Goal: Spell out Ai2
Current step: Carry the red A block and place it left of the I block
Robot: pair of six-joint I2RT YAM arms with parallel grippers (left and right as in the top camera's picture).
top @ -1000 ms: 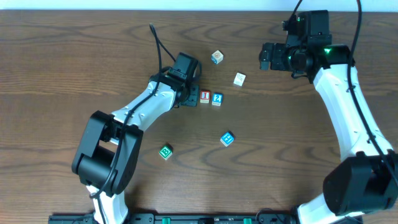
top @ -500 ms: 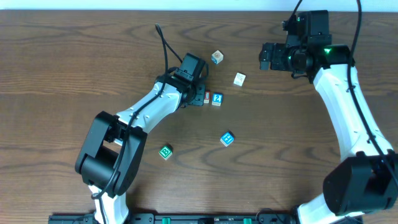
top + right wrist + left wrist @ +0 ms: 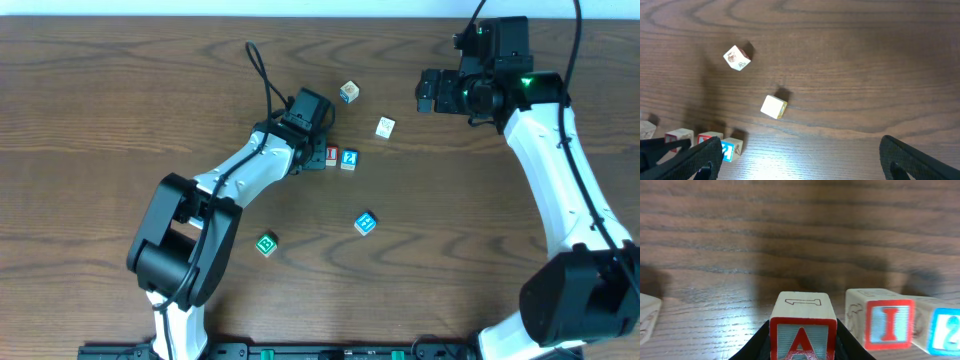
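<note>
The A cube [image 3: 802, 332] sits between the left gripper's [image 3: 316, 152] fingers [image 3: 761, 345], which pinch it on its two side faces; its red letter faces the wrist camera and stands upright. Whether it rests on the table [image 3: 740, 240] or hangs just above it cannot be told. To the right of the fingers, just beside the A cube with a narrow gap between, stands the I cube [image 3: 887, 325]. The 2 cube [image 3: 947, 330] is against the I cube's far side. Those two run in a line crosswise to the fingers, letters turned the same way as the A, and the A cube lies slightly nearer the wrist than that line. So the coming move probably turns on that gap: a small shift right and a little forward would bring A into line.

The left arm reaches out low and long from its base, wrist tipped steeply down. The right gripper [image 3: 430, 90] is well apart from the row, its fingers [image 3: 695, 160] spread wide and holding nothing.
</note>
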